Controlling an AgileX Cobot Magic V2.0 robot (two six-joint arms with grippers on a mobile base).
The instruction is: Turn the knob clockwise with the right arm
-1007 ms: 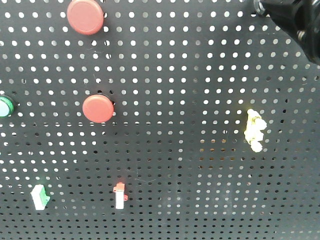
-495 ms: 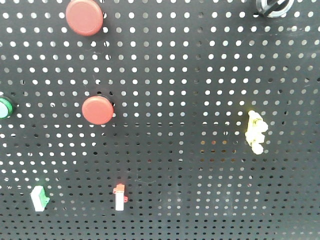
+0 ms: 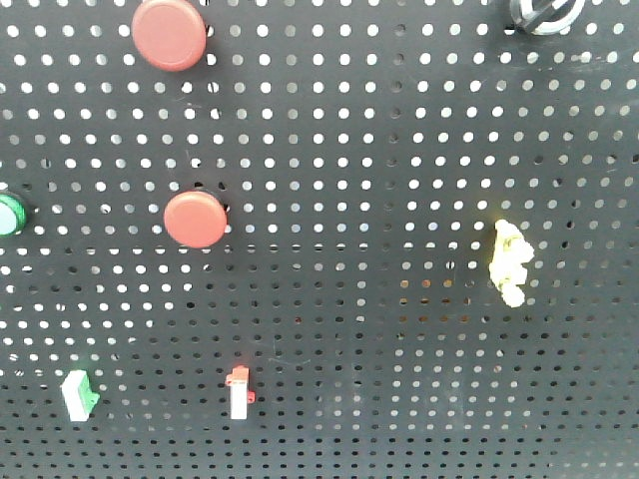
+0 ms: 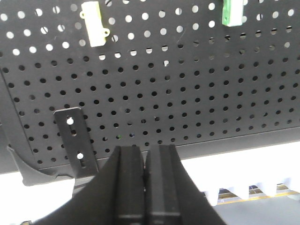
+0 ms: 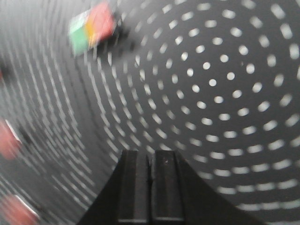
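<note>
Knob (image 3: pixel 544 12) sits at the top-right edge of the pegboard (image 3: pixel 349 130), half cut off in the front view, nothing touching it. Right gripper (image 5: pixel 150 157): fingers pressed together, empty, facing the board; its wrist view is smeared. Left gripper (image 4: pixel 145 152): fingers together too, empty, near the board's bottom edge.

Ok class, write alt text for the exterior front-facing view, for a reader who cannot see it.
A dark perforated board fills the frame, with the knob cut off by the top edge at upper right. Two red discs sit left of centre, a green button at the left edge, a yellow part at right.
</note>
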